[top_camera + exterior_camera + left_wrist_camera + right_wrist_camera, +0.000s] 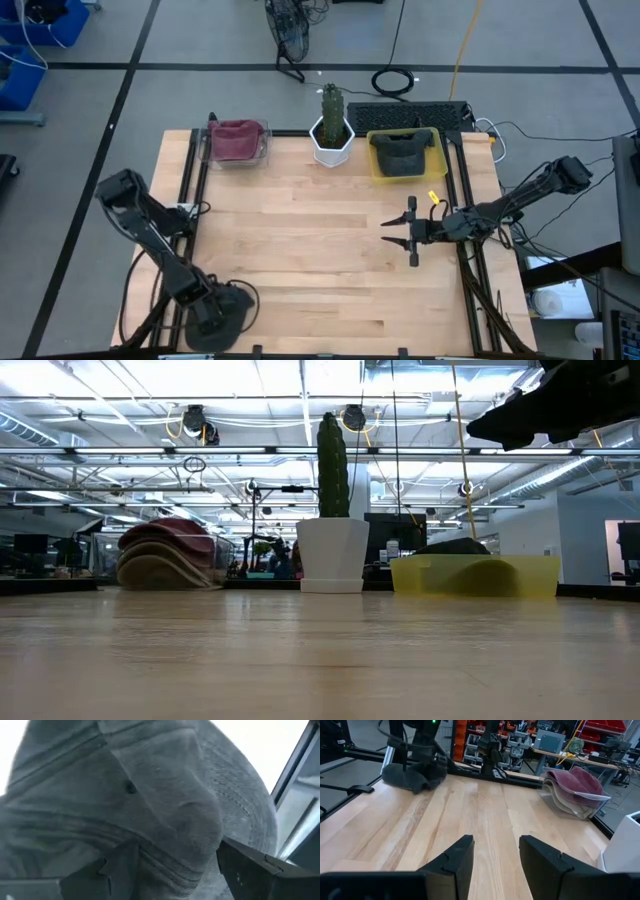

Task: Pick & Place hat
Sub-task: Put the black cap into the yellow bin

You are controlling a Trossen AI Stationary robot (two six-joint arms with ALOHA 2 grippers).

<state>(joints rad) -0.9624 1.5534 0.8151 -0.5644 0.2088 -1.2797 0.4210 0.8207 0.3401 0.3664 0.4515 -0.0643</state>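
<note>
A grey hat (238,298) lies at the table's near left corner; it fills the left wrist view (165,795) and shows far off in the right wrist view (412,776). My left gripper (177,870) comes down on it from above (215,308), part open around its cloth. My right gripper (392,233) hovers open above the right half of the table, fingers pointing toward the left edge. Only bare wood lies between its fingers (495,851), and it shows dark at the top of the low view (540,410). My left gripper has a bulging fold of the hat's crown (190,835) between its two fingers (122,870), coming from above. One layer or several, I cannot tell. In the right wrist view the hat's lower part (400,779) rests on the table.
Along the far edge stand a clear bin of red and beige hats (237,142), a cactus in a white pot (331,130) and a yellow bin (378,160) holding a dark hat (403,152). A small yellow object (433,197) lies near the right gripper. The table's middle is bare wood.
</note>
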